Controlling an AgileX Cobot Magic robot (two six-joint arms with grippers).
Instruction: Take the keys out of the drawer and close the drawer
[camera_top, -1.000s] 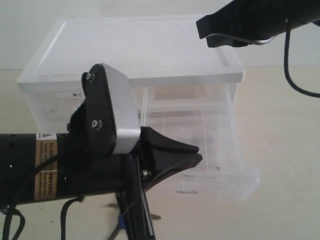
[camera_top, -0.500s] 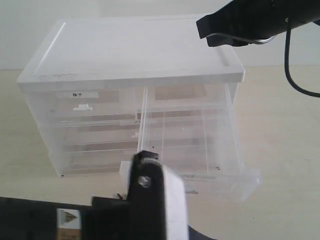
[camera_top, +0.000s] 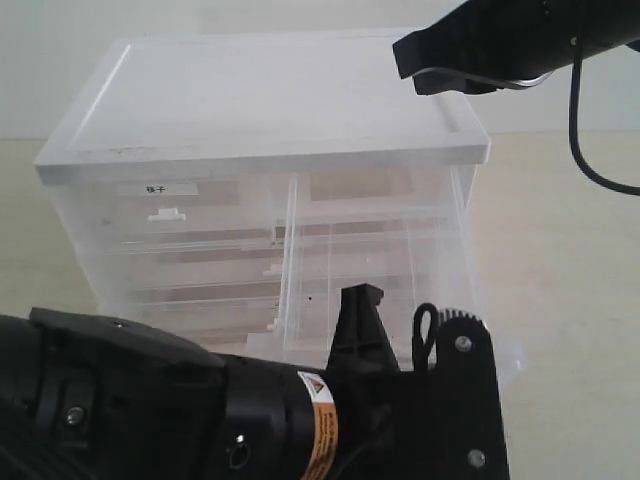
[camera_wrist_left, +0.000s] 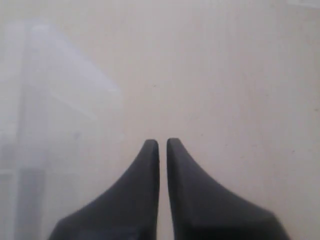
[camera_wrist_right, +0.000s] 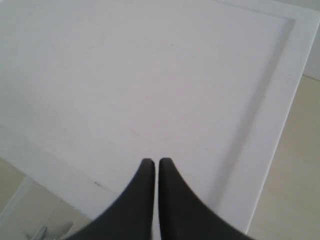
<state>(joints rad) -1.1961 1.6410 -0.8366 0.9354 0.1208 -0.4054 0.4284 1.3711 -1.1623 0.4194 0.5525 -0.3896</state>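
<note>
Translucent drawer open | left hand clenched empty over table | right hand clenched above cabinet rim

One drawer cabinet, two claws

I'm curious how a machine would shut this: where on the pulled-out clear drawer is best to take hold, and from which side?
Probably its front panel, approached from the front and pushed straight back. The drawer sticks out of the cabinet's right half, so its flat front faces outward. Any handle is hidden behind the left arm.
</note>
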